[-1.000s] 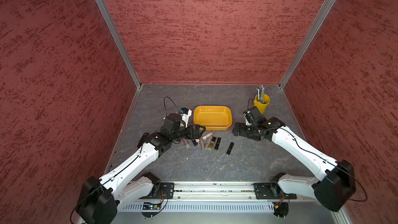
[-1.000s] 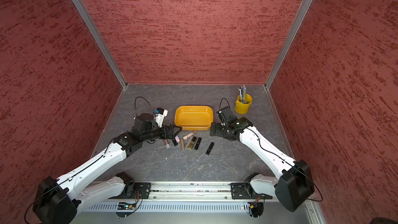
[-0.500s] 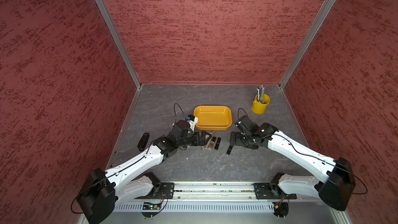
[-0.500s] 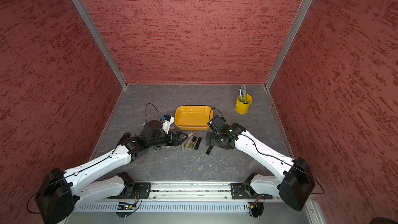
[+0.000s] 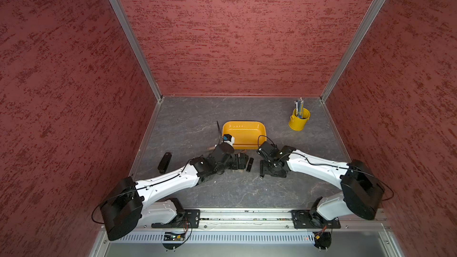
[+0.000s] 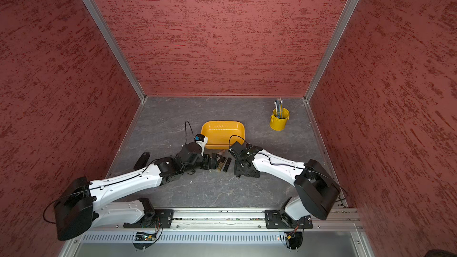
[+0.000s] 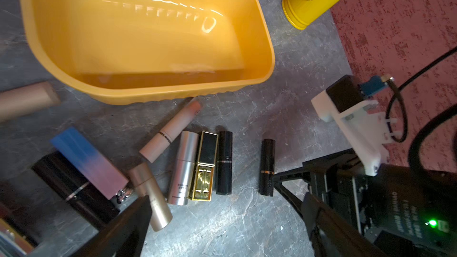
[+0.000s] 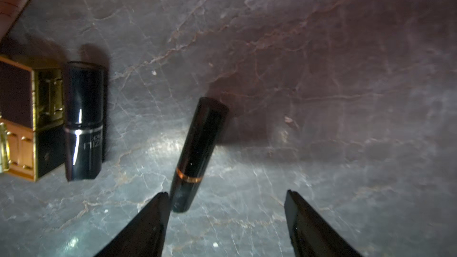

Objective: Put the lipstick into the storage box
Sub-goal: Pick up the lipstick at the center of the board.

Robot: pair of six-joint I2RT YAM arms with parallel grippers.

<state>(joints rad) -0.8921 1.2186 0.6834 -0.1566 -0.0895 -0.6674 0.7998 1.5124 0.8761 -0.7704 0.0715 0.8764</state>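
Note:
The mustard-yellow storage box [image 5: 243, 122] [image 6: 222, 122] [image 7: 267, 45] stands empty mid-table. Several lipsticks lie in a row just in front of it. A lone black lipstick [image 8: 197, 154] [image 7: 267, 166] with a copper band lies apart from that row. My right gripper [image 8: 226, 206] [image 5: 262, 169] [image 6: 238, 169] is low over it and open. The lipstick's near end rests between the jaws, against one fingertip [image 8: 160, 208], and the other side is wide of it. My left gripper [image 7: 227, 213] [image 5: 238, 163] [image 6: 210, 163] hovers open over the row, holding nothing.
The row holds a silver tube [image 7: 184, 166], a gold-and-black case [image 7: 205, 166], a black tube [image 7: 223, 161] [image 5: 250, 164] and a pink tube [image 7: 173, 132]. A yellow pen cup [image 5: 299, 119] [image 6: 279, 119] stands back right. A flat black object [image 5: 165, 161] lies left. Red walls enclose the table.
Both arms have swung inward and down toward the lipsticks. The right gripper came over the lone black lipstick and its jaws have narrowed. The left gripper has stayed open.

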